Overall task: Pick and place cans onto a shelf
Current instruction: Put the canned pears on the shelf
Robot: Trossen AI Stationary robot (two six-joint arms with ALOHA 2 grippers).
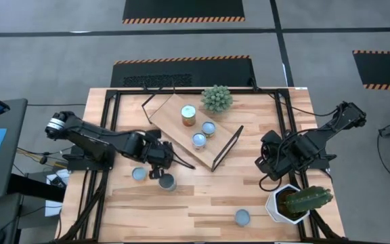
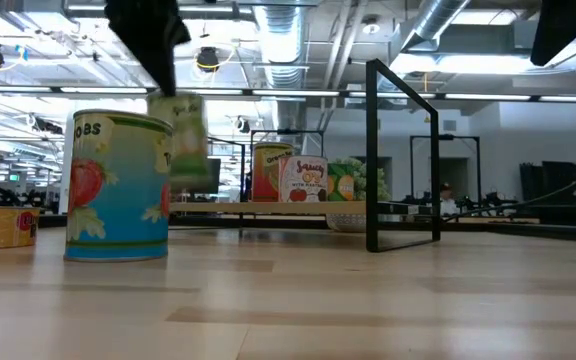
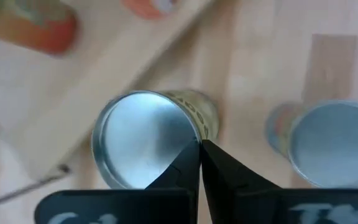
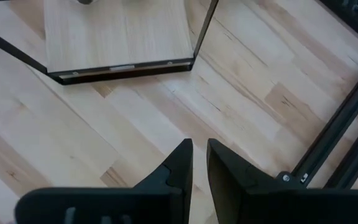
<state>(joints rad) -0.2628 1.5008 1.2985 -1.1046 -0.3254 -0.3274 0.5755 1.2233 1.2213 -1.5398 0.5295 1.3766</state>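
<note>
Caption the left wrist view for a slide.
Left gripper pinched shut on the rim of a silver-topped can, a second can beside it on the wooden table.

Shelf [image 1: 181, 132]: light wood board, black frame ends, lying angled across the table's far middle. Three cans upright on it: orange-labelled [image 1: 189, 116], two pale-topped [image 1: 208, 128], [image 1: 199, 140]. Off shelf: can [image 1: 139, 174] and can [image 1: 167, 181] near its left end; one [image 1: 242, 217] alone at near edge.
</note>
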